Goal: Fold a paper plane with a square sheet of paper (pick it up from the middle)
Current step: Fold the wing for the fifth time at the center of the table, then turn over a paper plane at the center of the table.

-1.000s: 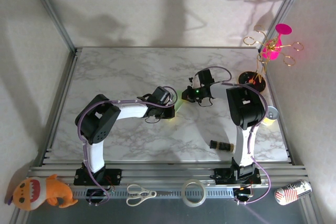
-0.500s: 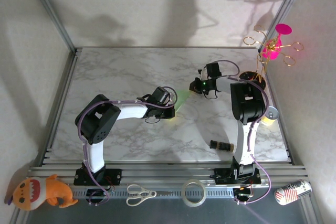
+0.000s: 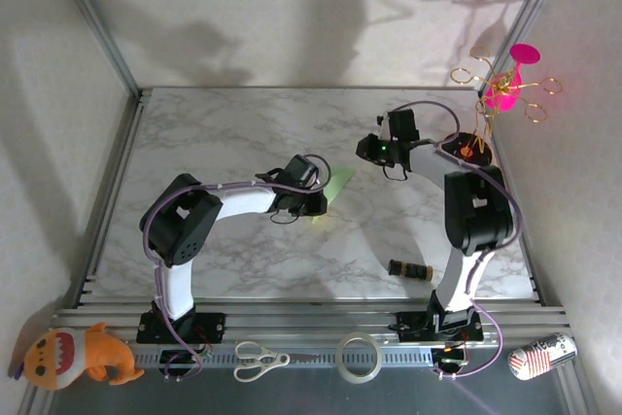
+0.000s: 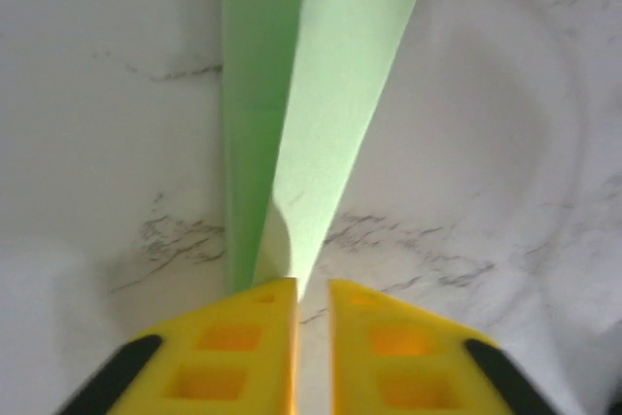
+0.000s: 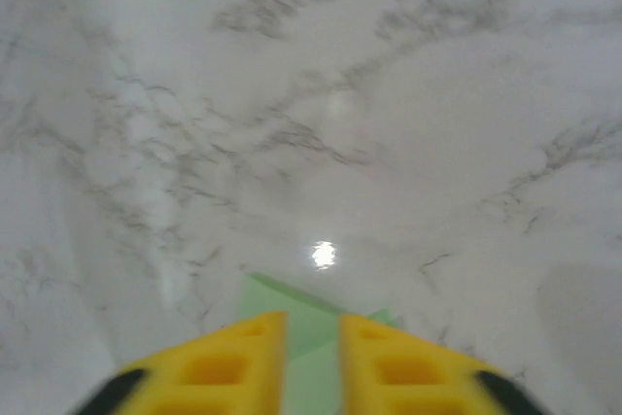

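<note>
Both grippers have just loosened off your folded plane.

The narrow, pointed light green paper plane (image 4: pixel 321 94) lies on the white marble worktop (image 3: pixel 224 133) near its middle, narrow end at the left gripper (image 4: pixel 312 291). That gripper has gone from pressed together to slightly parted, with the plane's tip at the gap. Your right gripper (image 5: pixel 311 323), also slightly parted and empty, has lifted away from the plane. You are likely finished folding, or about to regrip.

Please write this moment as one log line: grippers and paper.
left gripper: jaws slightly apart at narrow end of green paper plane | right gripper: jaws slightly apart, off the plane | plane: lying on marble table
</note>
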Controlling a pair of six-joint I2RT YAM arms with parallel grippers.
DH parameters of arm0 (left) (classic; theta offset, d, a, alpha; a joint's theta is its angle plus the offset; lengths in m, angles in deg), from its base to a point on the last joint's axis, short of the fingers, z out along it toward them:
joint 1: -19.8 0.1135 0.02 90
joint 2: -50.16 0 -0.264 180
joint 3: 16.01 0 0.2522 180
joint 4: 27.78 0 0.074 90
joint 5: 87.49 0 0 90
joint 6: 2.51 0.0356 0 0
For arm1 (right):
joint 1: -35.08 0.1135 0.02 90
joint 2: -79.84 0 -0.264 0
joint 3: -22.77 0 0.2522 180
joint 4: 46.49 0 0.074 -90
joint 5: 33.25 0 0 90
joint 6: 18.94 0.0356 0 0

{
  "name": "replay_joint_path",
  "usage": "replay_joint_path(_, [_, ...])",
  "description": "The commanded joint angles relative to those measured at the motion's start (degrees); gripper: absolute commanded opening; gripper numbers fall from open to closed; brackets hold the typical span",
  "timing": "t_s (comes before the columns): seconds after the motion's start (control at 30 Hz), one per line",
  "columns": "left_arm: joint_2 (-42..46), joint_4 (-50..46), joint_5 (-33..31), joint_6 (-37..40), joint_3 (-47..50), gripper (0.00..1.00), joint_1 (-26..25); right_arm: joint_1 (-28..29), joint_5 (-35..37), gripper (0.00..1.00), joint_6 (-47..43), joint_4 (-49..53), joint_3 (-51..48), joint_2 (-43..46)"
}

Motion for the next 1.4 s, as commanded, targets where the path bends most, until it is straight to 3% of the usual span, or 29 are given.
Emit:
replay_joint_path(0.0, [7.1,0.5,-1.5,-2.5,-1.5,0.31,0.7,3.1,9.1,0.43,1.9,1.9,-3.5,5.6])
replay_joint_path(0.07, [10.4,1.3,-3.6,-4.2,0.5,0.40,2.0,4.9,12.4,0.49,2.8,4.2,-4.4,7.3])
replay_joint_path(0.23, [19.3,2.3,-11.3,-6.0,7.7,0.62,6.6,10.0,18.1,0.54,6.4,9.9,-4.4,6.9])
replay_joint_path(0.5, [29.5,4.5,-25.8,-4.3,18.1,0.99,12.4,20.8,30.9,0.63,12.4,20.0,4.6,-1.9])
replay_joint_path(0.87, [33.0,8.5,-26.5,-6.3,24.7,0.99,16.1,27.2,40.9,0.60,22.8,33.8,17.2,-13.1])
replay_joint_path(1.07, [32.0,8.9,-24.6,-7.3,25.2,0.99,16.9,28.2,41.2,0.54,25.1,35.5,19.0,-13.9])
replay_joint_path(1.37, [30.9,9.2,-22.8,-7.5,24.7,0.99,17.3,28.8,42.9,0.53,27.6,38.5,20.5,-15.6])
